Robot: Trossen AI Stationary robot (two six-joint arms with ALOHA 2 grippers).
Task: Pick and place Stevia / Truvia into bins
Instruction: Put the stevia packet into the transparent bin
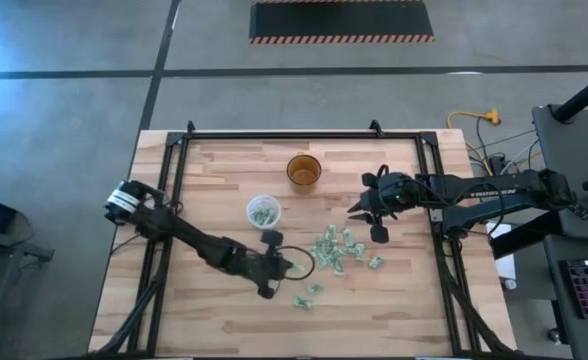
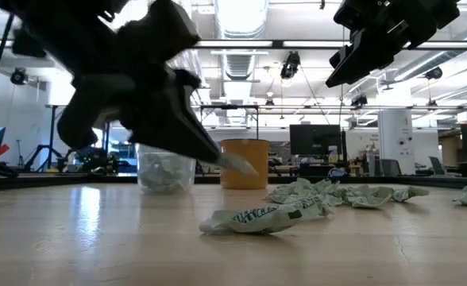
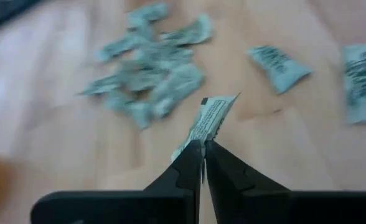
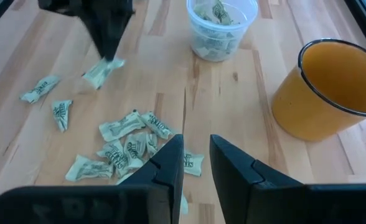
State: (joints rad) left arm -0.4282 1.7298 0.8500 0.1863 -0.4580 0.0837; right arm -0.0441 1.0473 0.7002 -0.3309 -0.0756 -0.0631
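Pale green and white Stevia sachets lie in a loose pile (image 1: pixel 339 250) on the wooden table, and two more (image 1: pixel 307 297) lie nearer the front edge. The translucent bin (image 1: pixel 263 211) holds several sachets. My left gripper (image 1: pixel 292 268) hangs just left of the pile, shut on one sachet (image 3: pixel 211 118), which also shows in the right wrist view (image 4: pixel 103 70). My right gripper (image 4: pixel 195 162) hovers above the pile's far right side, open by a narrow gap with nothing between its fingers. My left gripper pinches one end of the sachet (image 3: pixel 198 138) between its two fingertips. The fingers slant downward from the table's left. The rest of the sachet sticks out past the fingertips (image 2: pixel 237 163), lifted clear of the table.
An amber-brown cup (image 1: pixel 303 171) stands behind the translucent bin, toward the far edge. A black frame (image 1: pixel 174 160) runs along the table's left, right and far sides. Bare wood lies in front of the left arm.
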